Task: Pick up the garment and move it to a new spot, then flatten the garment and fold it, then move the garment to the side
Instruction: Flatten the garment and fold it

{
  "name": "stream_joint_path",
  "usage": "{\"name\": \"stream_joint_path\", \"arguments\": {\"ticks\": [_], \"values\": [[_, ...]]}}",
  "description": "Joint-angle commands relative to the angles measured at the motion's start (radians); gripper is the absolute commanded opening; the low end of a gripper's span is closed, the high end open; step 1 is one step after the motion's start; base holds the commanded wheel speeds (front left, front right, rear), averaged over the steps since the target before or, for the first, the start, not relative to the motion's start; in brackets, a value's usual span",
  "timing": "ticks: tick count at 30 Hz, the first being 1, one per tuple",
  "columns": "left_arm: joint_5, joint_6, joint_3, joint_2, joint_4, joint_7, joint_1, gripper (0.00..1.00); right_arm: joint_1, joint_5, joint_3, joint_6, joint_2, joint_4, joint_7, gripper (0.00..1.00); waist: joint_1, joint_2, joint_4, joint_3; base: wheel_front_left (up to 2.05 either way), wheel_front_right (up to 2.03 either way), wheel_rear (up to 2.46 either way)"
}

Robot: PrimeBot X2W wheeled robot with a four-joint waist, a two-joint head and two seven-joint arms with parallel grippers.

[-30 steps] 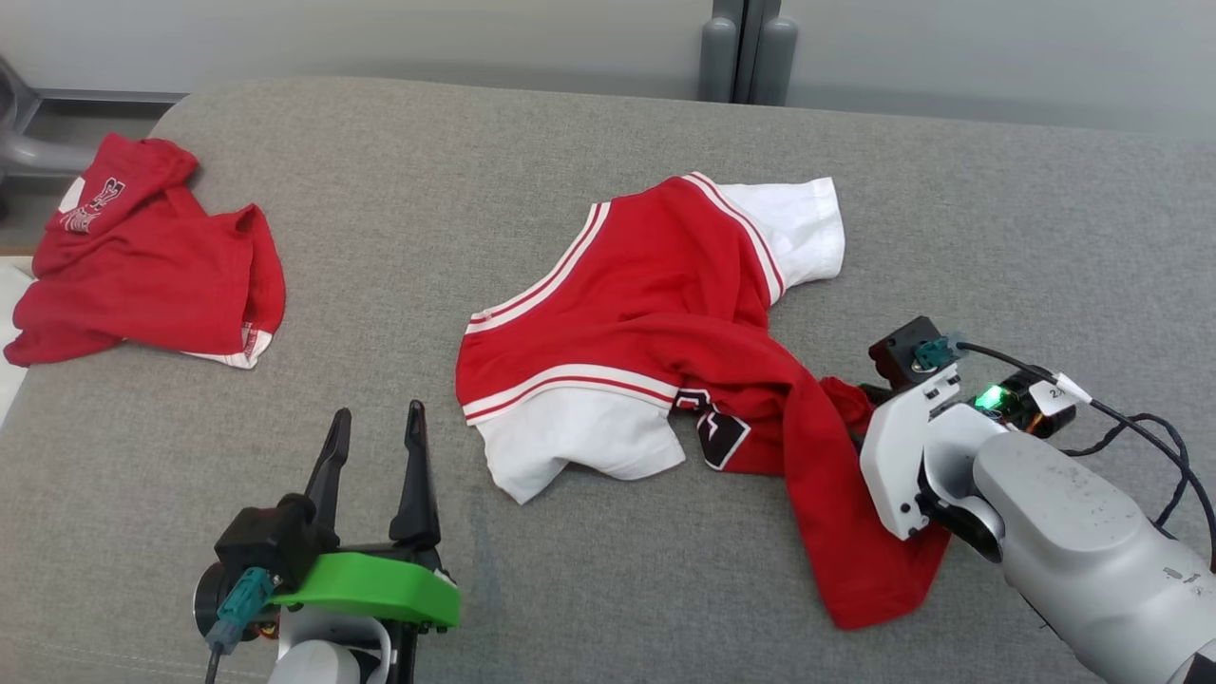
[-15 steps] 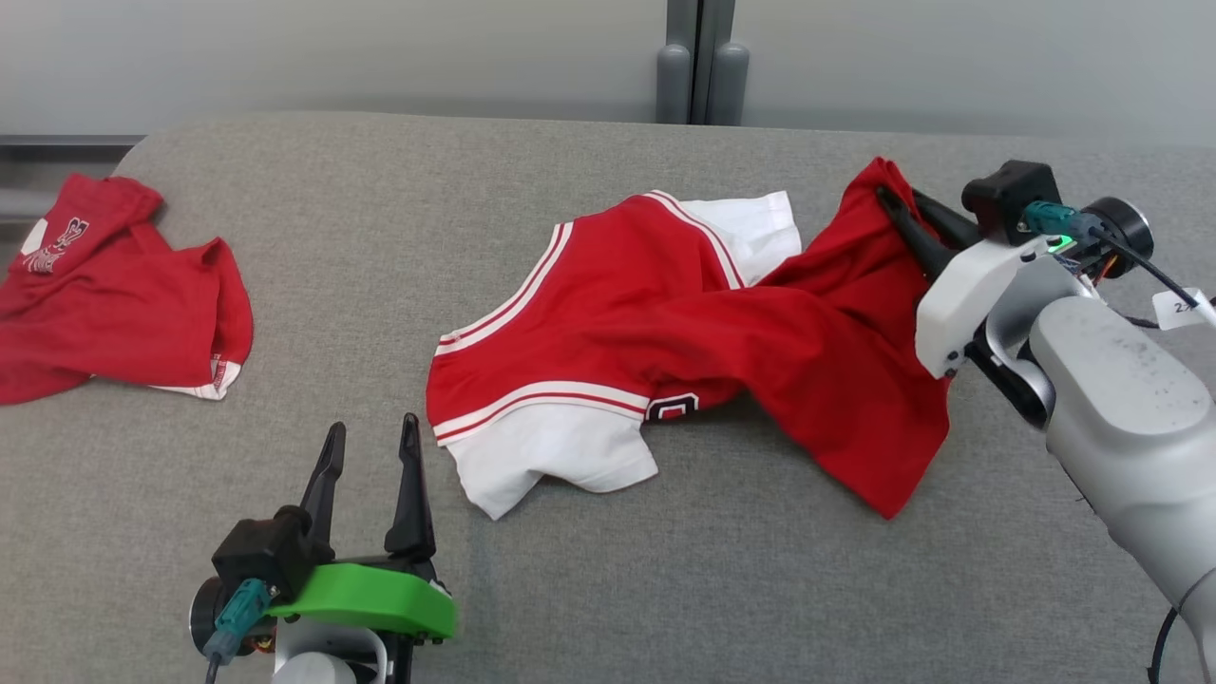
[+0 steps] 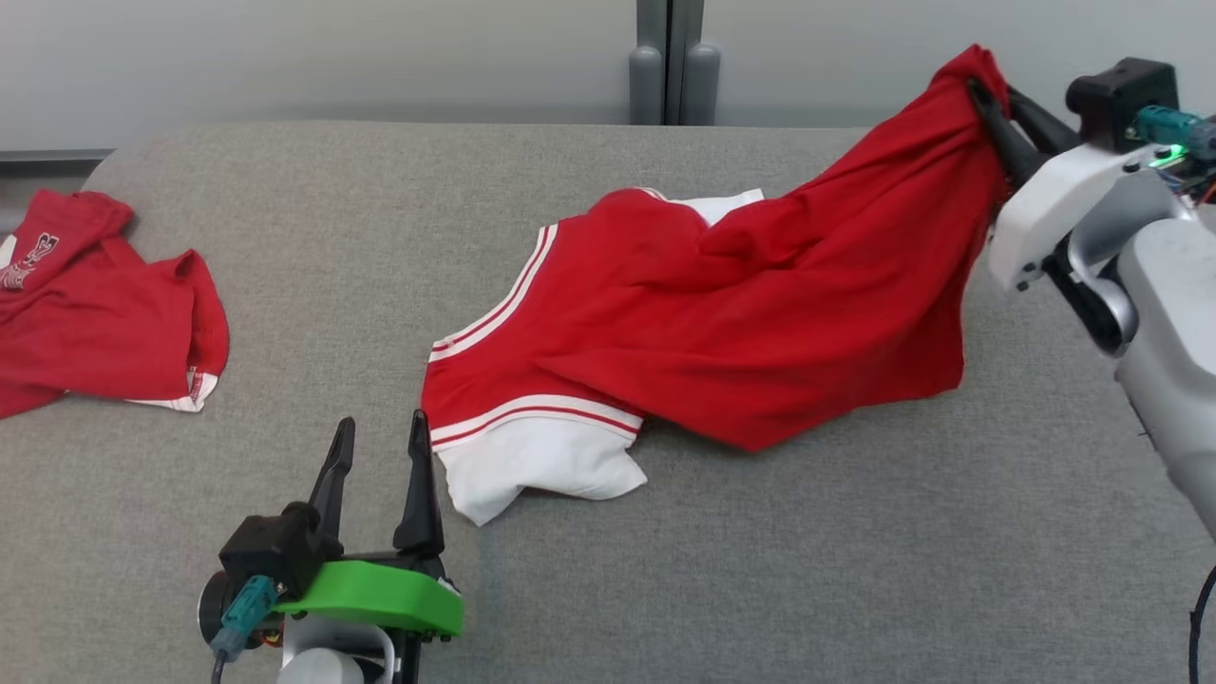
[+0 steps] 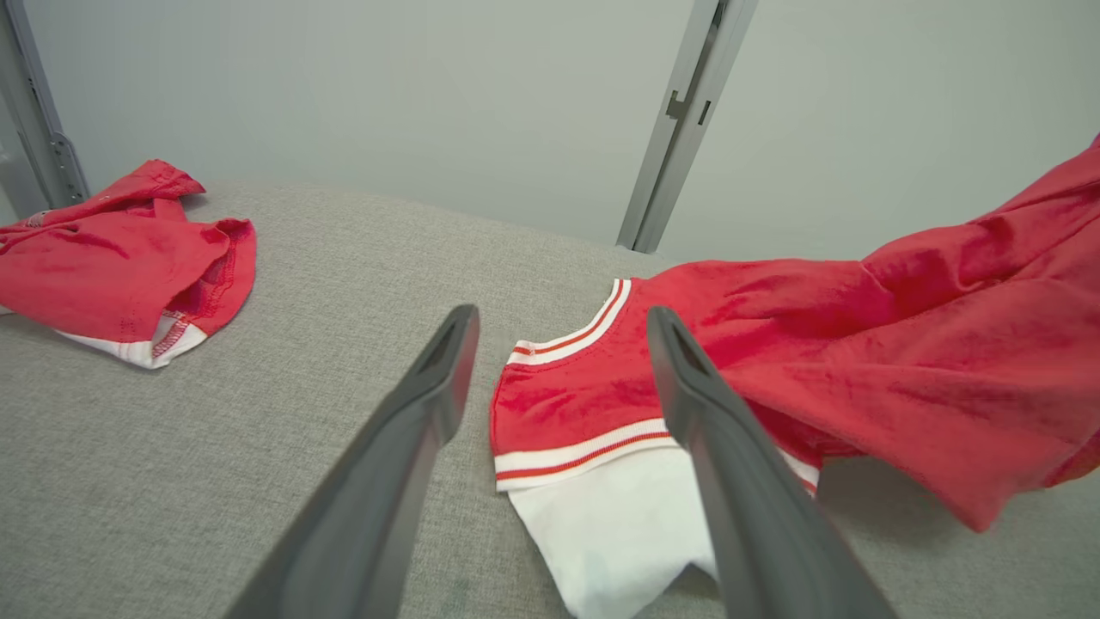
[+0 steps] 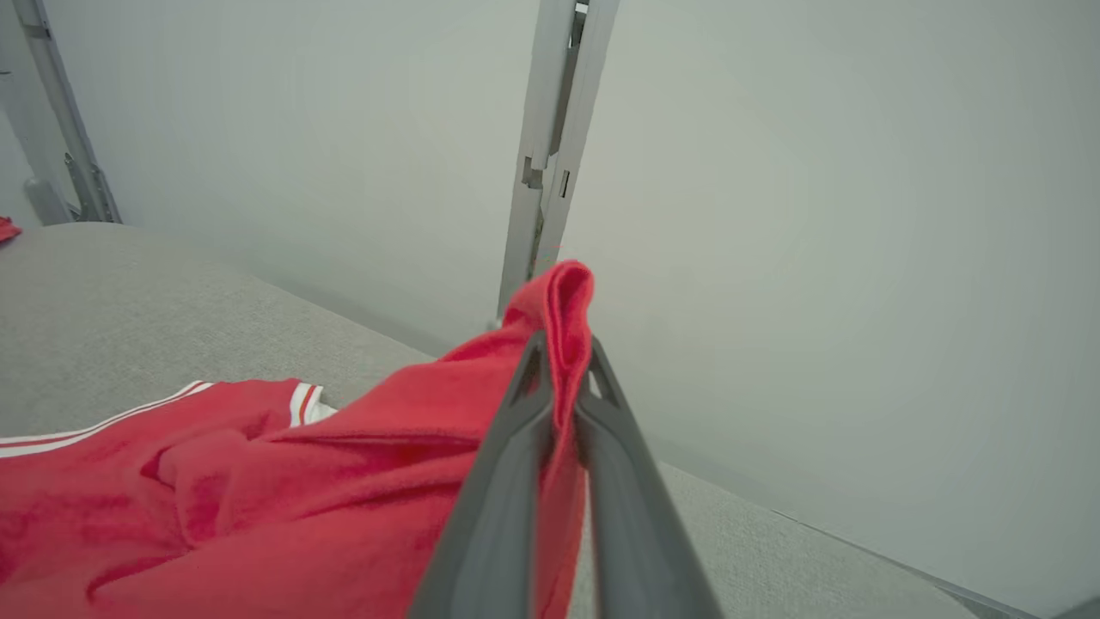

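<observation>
My right pincer [image 3: 983, 90] is clamped together on a bunched corner of the red garment [image 3: 741, 313]. It holds that corner up off the grey cloth-covered table [image 3: 760, 589], at the far right in front of the pale wall. In my right wrist view a fold of red cloth pokes out just past my fingertips [image 5: 520, 395].

From the pinched corner the garment slopes down and to my left, and the rest of it lies on the table near the middle. Its long axis runs from the raised corner at far right to the white sleeve [image 3: 532, 470] at near left. So it sits slantwise across the table, with the sleeve end pointing toward me. White and red stripes edge the cloth by that sleeve.

My left pincer [image 3: 380, 423] stands apart and holds nothing. Its fingers point away from me, just beside the white sleeve.

A second red garment [image 3: 104, 304] lies crumpled at the table's left edge, well apart from the first.
</observation>
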Motion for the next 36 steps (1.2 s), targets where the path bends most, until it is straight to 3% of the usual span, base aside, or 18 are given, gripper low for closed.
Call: {"name": "stream_joint_path", "arguments": {"ticks": [1,15,16,17,21,25,36], "values": [[-0.011,-0.003,-0.007,0.002,-0.003,-0.001,-0.022,1.0,-0.025,-0.022,-0.021,-0.001,-0.017,0.027,0.0,0.0,0.0,0.0,0.026,0.032,0.0,0.0,0.0],[-0.054,-0.003,-0.12,0.002,0.007,-0.001,-0.12,1.0,-0.259,-0.232,-0.23,-0.001,-0.002,0.366,-0.139,0.02,0.0,0.0,0.161,0.177,0.0,0.0,0.0],[-0.057,0.0,-0.124,0.002,0.006,-0.001,-0.127,1.0,-0.279,-0.258,-0.253,-0.001,-0.001,0.381,-0.146,0.38,0.0,0.0,0.165,0.187,0.0,0.0,0.0],[-0.058,0.001,-0.126,0.002,0.005,-0.001,-0.132,1.0,-0.287,-0.276,-0.267,-0.001,0.009,0.391,-0.147,1.0,0.0,0.0,0.166,0.194,0.0,0.0,0.0],[-0.059,0.007,-0.124,0.002,0.004,-0.001,-0.14,1.0,-0.301,-0.337,-0.346,-0.001,0.062,0.376,-0.153,1.0,0.0,0.0,0.163,0.209,0.0,0.0,0.0],[-0.056,0.012,-0.114,0.002,0.005,-0.001,-0.135,1.0,-0.234,-0.373,-0.348,-0.001,0.108,0.304,-0.153,1.0,0.0,0.0,0.135,0.199,0.0,0.0,0.0],[-0.025,0.004,-0.069,0.002,0.013,-0.001,-0.096,1.0,-0.022,-0.324,-0.285,-0.001,0.113,0.131,-0.153,1.0,0.0,0.0,0.006,0.107,0.0,0.0,0.0]]}}
